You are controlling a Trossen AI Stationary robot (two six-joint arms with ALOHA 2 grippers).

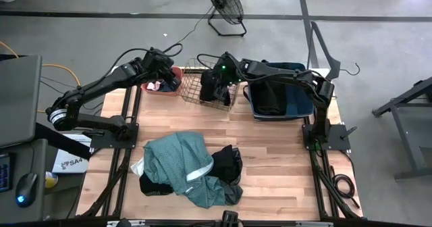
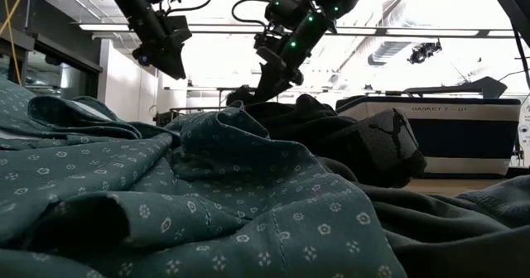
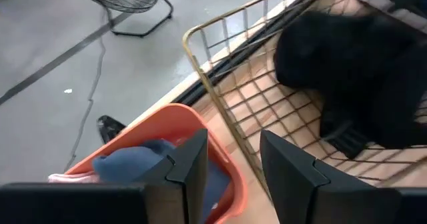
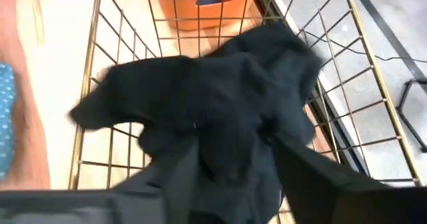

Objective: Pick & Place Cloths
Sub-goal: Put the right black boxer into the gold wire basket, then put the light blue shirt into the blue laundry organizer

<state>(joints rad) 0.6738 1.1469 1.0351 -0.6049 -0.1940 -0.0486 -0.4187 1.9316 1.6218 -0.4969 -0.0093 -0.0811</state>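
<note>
at the table's far edge stood three containers: one coral plastic tub (image 1: 162, 85), one gold wire basket (image 1: 191, 92) and one dark blue and off-white fabric bin (image 1: 253, 105), lettered "basket" in the low view. the right gripper (image 1: 214, 86), fingers parted, hung over one black cloth (image 4: 213, 117) in the wire basket. the left gripper (image 3: 230, 177) hovered over the tub, fingers narrowly apart, empty. one large teal patterned garment (image 1: 179, 159) lay near, among black pieces.

Grey concrete floor (image 1: 101, 38) crossed by dark lines, a black floor fan (image 1: 224, 4) (unlit) standing behind.
</note>
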